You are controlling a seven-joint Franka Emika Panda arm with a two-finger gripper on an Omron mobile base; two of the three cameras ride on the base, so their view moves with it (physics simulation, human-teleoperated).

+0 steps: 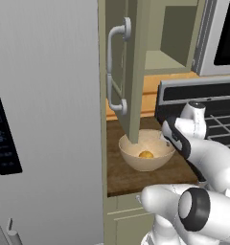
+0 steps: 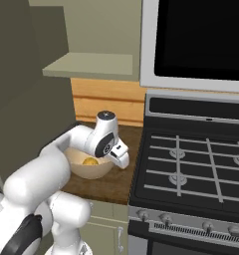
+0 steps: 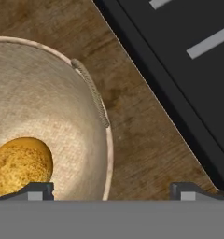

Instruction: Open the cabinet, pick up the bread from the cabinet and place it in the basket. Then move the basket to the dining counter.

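Looking across the kitchen from left to right, we first meet a tall flat grey appliance front (image 1: 45, 119) with a dark display panel (image 1: 4, 134) set into it. Beside it hangs the cabinet (image 1: 136, 62), olive green, its panelled door swung open edge-on toward us, with a long curved silver bar handle (image 1: 116, 72) on its face. Inside we see a bare pale-green shelf (image 2: 89, 64).

Below the cabinet lies a short worktop (image 1: 136, 174) of dark brown wood with a mottled grain, backed by a lighter orange-brown plank wall (image 2: 106, 102). On it sits the basket (image 1: 136, 160), a wide round beige bowl with a grainy, woven-looking surface and a thick rim; in the hand view a short twisted cord (image 3: 93, 93) lies along that rim. The bread (image 1: 146, 154), a small rounded golden lump with a rough crust, rests on the bottom of the basket.

Our gripper (image 3: 111, 191) hangs above the basket's right edge, its two dark fingertips (image 3: 37, 190) spread wide apart and holding nothing; one tip sits over the basket's interior near the bread, the other over bare wood. The open door's lower corner hangs well above the basket.

Just right of the worktop stands a black stove (image 2: 191, 169) with grey grates and a row of knobs (image 2: 186, 221). Above it is a silver-framed appliance with a black glass front (image 2: 201, 37).
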